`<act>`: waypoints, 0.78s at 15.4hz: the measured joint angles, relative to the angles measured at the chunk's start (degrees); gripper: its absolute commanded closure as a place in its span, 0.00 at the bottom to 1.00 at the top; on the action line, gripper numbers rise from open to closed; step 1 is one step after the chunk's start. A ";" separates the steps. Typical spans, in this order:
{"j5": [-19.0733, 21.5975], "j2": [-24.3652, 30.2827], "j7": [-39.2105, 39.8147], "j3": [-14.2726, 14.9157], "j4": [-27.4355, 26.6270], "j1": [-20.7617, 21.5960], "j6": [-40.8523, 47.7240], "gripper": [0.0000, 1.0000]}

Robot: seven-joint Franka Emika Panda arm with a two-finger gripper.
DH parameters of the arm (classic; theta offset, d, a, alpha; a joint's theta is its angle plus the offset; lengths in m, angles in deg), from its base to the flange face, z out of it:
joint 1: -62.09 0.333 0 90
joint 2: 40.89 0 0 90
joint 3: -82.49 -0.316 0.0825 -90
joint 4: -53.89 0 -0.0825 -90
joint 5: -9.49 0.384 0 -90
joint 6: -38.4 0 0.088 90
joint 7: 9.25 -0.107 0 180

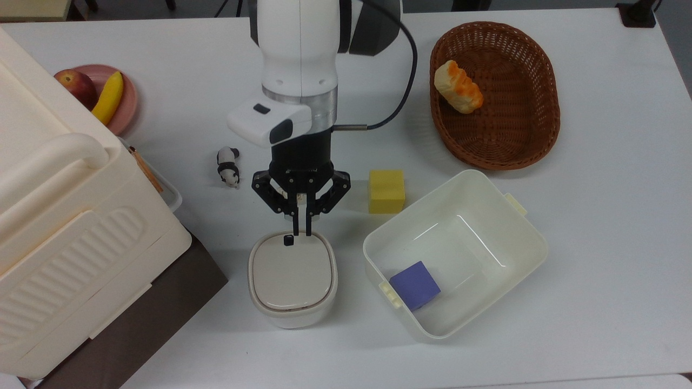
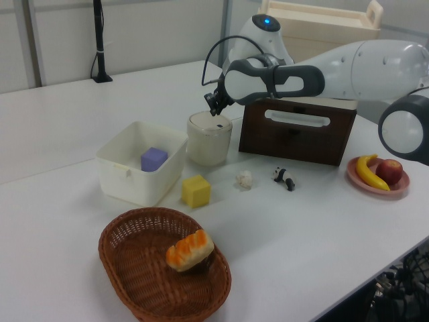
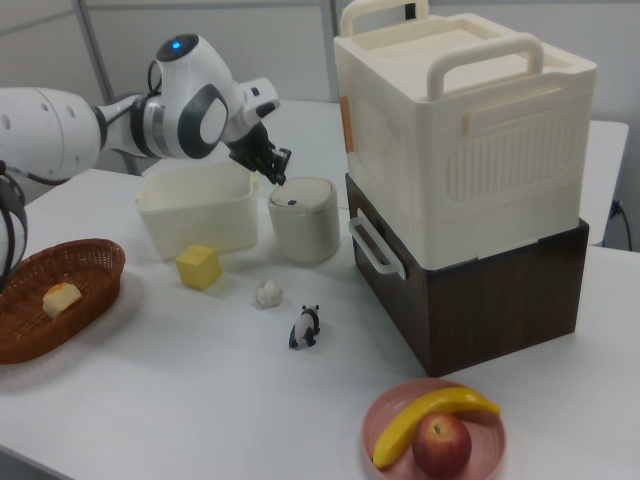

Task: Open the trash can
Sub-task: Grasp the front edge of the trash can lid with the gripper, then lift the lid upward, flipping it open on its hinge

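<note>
The trash can [image 1: 292, 281] [image 2: 209, 138] [image 3: 305, 219] is a small cream-white bin with rounded corners, standing upright on the table. Its flat beige-grey lid [image 1: 291, 269] lies shut, with a small dark button [image 1: 288, 241] near the far edge in the top view.

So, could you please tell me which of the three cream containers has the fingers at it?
The small lidded trash can: the shut fingers hang over its rear edge beside the dark button, unlike the lidless tub and big ribbed box.
</note>
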 measured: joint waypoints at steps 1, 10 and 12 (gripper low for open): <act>-0.06 -0.77 0.00 0.12 0.19 -0.05 -0.01 0.84; -2.02 -4.12 0.00 0.52 1.48 -0.61 -1.38 0.84; -2.03 -4.11 0.00 0.53 1.55 -0.62 -1.38 0.84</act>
